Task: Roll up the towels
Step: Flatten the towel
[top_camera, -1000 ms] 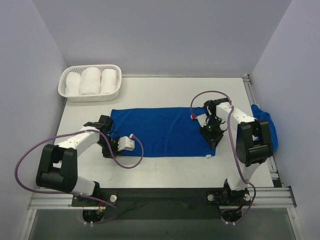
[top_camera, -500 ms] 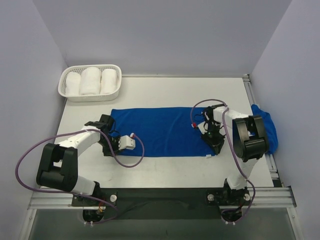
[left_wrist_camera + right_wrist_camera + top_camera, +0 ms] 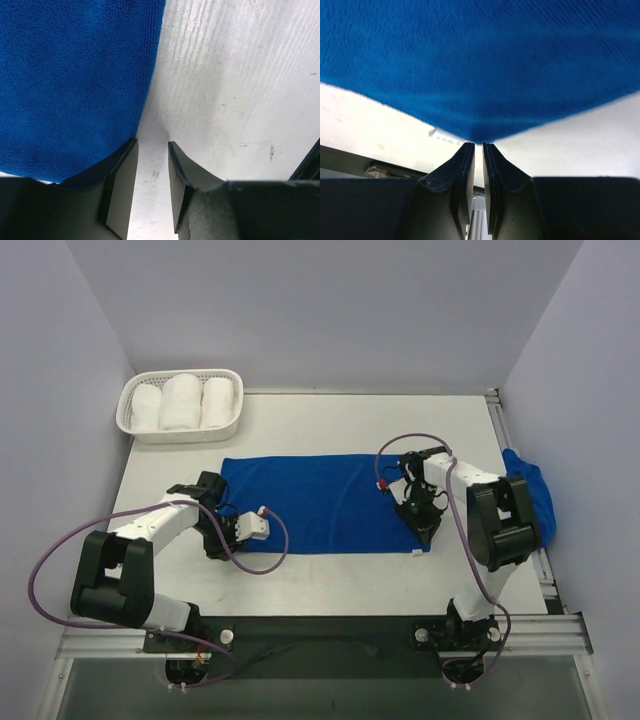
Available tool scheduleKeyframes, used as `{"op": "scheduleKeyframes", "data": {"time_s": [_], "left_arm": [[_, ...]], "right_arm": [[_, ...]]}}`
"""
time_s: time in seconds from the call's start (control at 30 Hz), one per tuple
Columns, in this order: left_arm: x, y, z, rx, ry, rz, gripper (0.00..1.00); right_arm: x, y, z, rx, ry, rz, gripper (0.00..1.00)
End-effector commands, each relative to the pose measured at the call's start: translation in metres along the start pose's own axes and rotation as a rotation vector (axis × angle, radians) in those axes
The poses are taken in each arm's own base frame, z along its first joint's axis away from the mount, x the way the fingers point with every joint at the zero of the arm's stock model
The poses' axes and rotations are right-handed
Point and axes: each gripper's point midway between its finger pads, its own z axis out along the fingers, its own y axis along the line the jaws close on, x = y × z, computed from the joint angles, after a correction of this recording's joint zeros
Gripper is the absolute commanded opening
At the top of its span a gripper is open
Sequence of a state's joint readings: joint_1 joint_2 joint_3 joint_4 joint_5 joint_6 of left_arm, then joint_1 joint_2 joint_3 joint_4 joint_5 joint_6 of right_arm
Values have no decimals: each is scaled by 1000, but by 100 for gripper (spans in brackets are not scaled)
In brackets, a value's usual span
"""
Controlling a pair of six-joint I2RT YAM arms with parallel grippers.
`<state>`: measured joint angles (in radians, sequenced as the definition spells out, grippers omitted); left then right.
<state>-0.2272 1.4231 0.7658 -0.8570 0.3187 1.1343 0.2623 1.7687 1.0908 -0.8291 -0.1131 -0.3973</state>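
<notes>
One blue towel (image 3: 320, 502) lies flat and spread across the middle of the table. My left gripper (image 3: 228, 537) sits low at the towel's near left corner. In the left wrist view it (image 3: 152, 142) is open over bare table, and its left finger (image 3: 120, 175) overlaps the towel's (image 3: 75, 75) edge. My right gripper (image 3: 421, 528) is at the near right corner. In the right wrist view it (image 3: 478, 144) is nearly closed, just above the tip of the towel (image 3: 480, 60), which comes to a point at the tips. A second towel (image 3: 535, 490) is bundled at the table's right edge.
A white basket (image 3: 180, 437) holding three white towel rolls (image 3: 182, 400) stands at the back left corner. Grey walls close in the table on three sides. A metal rail (image 3: 320, 635) runs along the near edge, and it (image 3: 375, 170) also shows in the right wrist view.
My right gripper has come down a little over the towel's near right corner, and its jaws have narrowed. The left arm has barely moved.
</notes>
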Motion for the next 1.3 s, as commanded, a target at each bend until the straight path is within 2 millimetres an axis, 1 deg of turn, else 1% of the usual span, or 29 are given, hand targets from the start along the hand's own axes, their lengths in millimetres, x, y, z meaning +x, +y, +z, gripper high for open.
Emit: {"op": "scheduleKeyframes", "data": {"time_s": [0.0, 0.1, 0.17, 0.2, 0.3, 0.33, 0.37, 0.4, 0.43, 0.47, 0.5, 0.57, 0.7, 0.73, 0.77, 0.87, 0.9, 1.0, 1.13, 1.27], "left_arm": [[-7, 5, -2, 8, -25, -9, 41], [-8, 13, 3, -8, -23, -1, 41], [-5, 14, 8, 5, -10, -1, 40], [-4, 14, 9, 11, -4, 1, 35], [1, 16, 12, 20, 27, 5, 27], [2, 17, 12, 21, 34, 7, 20], [2, 19, 11, 18, 40, 9, 16], [3, 16, 9, 30, 45, 9, 12], [3, 15, 7, 35, 47, 16, 5], [-1, 18, 2, 26, 40, 23, 1], [0, 13, -1, 47, 44, 18, 0], [-4, 9, -10, 57, 30, 16, 0], [-12, 10, -27, 34, 8, 32, 0], [-14, 11, -29, 21, 2, 39, 1], [-15, 11, -33, 4, -3, 47, 11], [-15, 12, -33, -9, -7, 67, 25], [-15, 12, -32, -8, -6, 69, 32], [-13, 15, -23, 10, 4, 55, 40], [-9, 20, -11, 18, 19, 54, 43], [0, 32, 2, -9, 56, 56, 41]], "right_arm": [[8, 7, 12, -27, 88, -4, 14], [13, 4, 19, -9, 133, -13, 14], [16, 1, 22, 13, 158, -23, 14], [17, 0, 23, 20, 166, -24, 14], [17, -4, 22, 37, 170, -33, 14], [17, -5, 21, 39, 168, -33, 14], [16, -6, 21, 42, 165, -33, 14], [16, -6, 20, 46, 165, -34, 14], [14, -7, 19, 49, 157, -34, 14], [13, -7, 18, 51, 154, -35, 14], [13, -7, 17, 55, 156, -39, 14], [12, -9, 15, 58, 149, -40, 14], [11, -8, 12, 53, 142, -41, 14], [11, -7, 11, 51, 139, -41, 14], [11, -7, 12, 49, 140, -41, 14], [10, -6, 11, 45, 137, -39, 14], [10, -6, 11, 44, 137, -40, 14], [10, -6, 11, 43, 138, -37, 14], [9, -7, 9, 46, 134, -36, 14], [8, -7, 9, 47, 136, -37, 14]]}}
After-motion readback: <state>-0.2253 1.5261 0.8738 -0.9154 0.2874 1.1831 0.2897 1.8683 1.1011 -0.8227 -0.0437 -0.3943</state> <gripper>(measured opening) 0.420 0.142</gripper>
